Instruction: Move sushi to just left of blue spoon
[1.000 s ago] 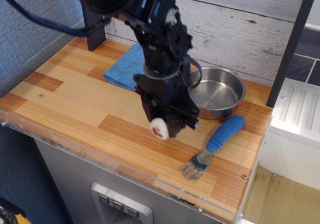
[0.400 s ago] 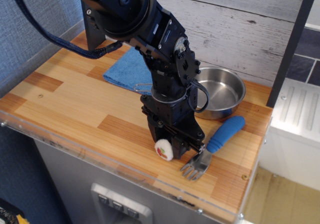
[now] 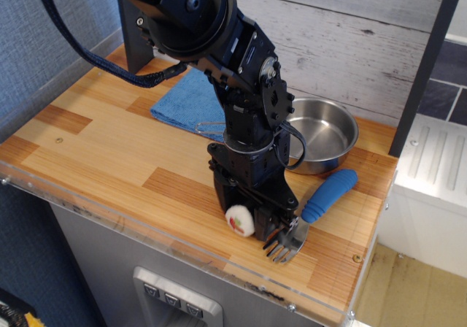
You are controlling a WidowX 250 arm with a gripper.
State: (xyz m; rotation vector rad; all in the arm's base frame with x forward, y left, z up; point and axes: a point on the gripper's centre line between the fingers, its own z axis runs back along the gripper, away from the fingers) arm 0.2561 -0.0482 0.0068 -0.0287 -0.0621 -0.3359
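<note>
The sushi (image 3: 238, 220) sits at the tip of the gripper (image 3: 252, 221), between its open fingers, resting on the wooden counter (image 3: 109, 152) and just left of the blue spoon (image 3: 310, 214) head. Compared with 1 second ago, the gripper has come down and moved right, nearer the spoon.

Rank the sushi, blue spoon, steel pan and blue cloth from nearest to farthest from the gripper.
From the gripper:
1. sushi, at its tip, resting near the table's front edge.
2. blue spoon, just beside it on the image's right, tines closest.
3. steel pan, behind, toward the wall.
4. blue cloth, far back, partly hidden by the arm.
</note>
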